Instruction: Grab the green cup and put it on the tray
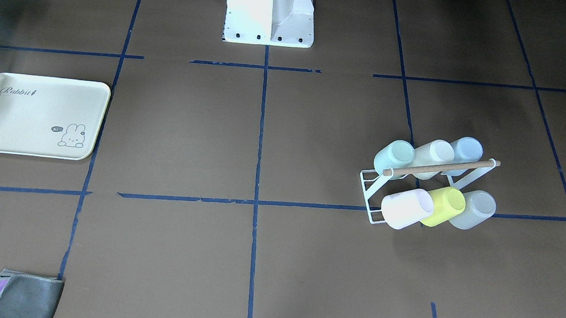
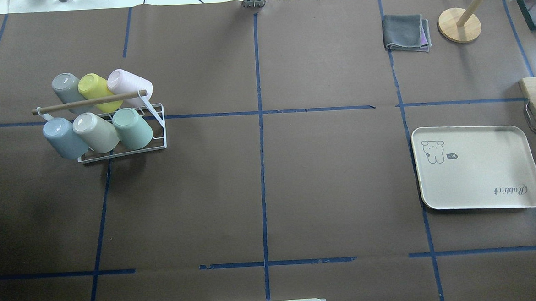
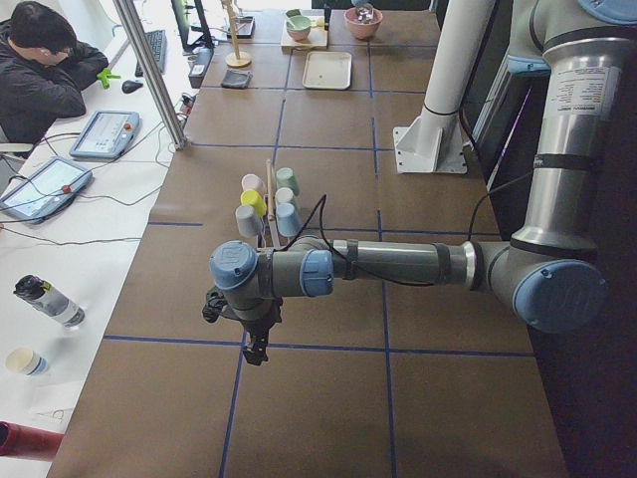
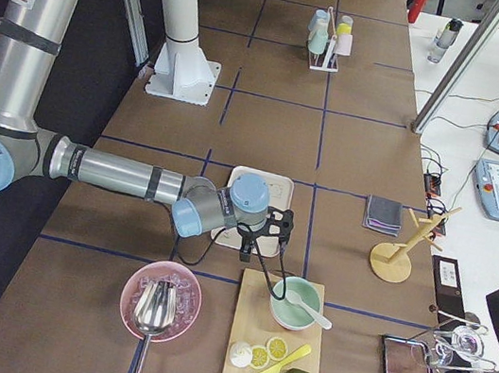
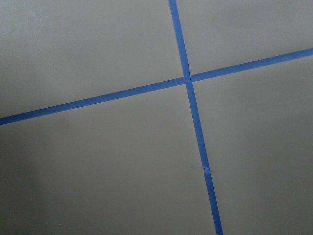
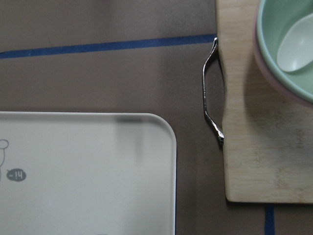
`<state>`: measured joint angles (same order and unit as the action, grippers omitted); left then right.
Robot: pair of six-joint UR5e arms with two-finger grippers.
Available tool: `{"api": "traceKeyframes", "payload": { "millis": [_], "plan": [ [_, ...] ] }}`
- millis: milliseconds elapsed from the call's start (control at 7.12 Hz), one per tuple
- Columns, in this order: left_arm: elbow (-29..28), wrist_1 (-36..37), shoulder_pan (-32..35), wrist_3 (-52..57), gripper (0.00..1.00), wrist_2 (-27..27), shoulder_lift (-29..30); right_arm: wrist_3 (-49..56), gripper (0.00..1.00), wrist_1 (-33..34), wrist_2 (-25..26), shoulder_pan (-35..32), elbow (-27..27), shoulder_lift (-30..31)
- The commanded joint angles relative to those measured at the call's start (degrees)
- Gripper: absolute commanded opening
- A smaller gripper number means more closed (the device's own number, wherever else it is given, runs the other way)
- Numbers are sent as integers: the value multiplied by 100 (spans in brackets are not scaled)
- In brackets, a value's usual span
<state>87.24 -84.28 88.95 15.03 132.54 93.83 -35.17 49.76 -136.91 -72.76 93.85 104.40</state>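
The pale mint-green cup (image 2: 132,128) lies mouth-down on a white wire rack (image 2: 159,124) at the table's left side, at the rack's inner end in the row nearer the robot. It also shows in the front view (image 1: 394,157). The cream tray (image 2: 477,167) with "Rabbit" script lies bare at the right side, and it fills the lower left of the right wrist view (image 6: 83,171). My left gripper (image 3: 257,351) hangs over bare table, well short of the rack. My right gripper (image 4: 264,244) hovers at the tray's outer edge. The right one is open; I cannot tell whether the left one is open or shut.
The rack also holds blue (image 2: 61,137), beige (image 2: 93,132), grey (image 2: 65,87), yellow-green (image 2: 96,90) and pale pink (image 2: 129,84) cups under a wooden bar. A grey cloth (image 2: 405,32), a wooden stand (image 2: 459,25) and a cutting board (image 6: 254,147) with a bowl lie near the tray.
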Motion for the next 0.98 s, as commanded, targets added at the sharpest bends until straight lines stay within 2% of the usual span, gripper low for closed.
{"api": "traceKeyframes", "payload": {
  "millis": [0,140,421,842],
  "plan": [
    [4,8,0,0,100,0,-5,-1155,91,-1309,278,612,-464,11],
    [4,8,0,0,100,0,-5,-1167,82,-1311,374,797,-533,2],
    [4,-1,0,0,100,0,-5,-1167,70,-1319,498,1017,-674,2],
    [4,-1,0,0,100,0,-5,-1097,62,-1319,507,1150,-824,-33]
  ]
}}
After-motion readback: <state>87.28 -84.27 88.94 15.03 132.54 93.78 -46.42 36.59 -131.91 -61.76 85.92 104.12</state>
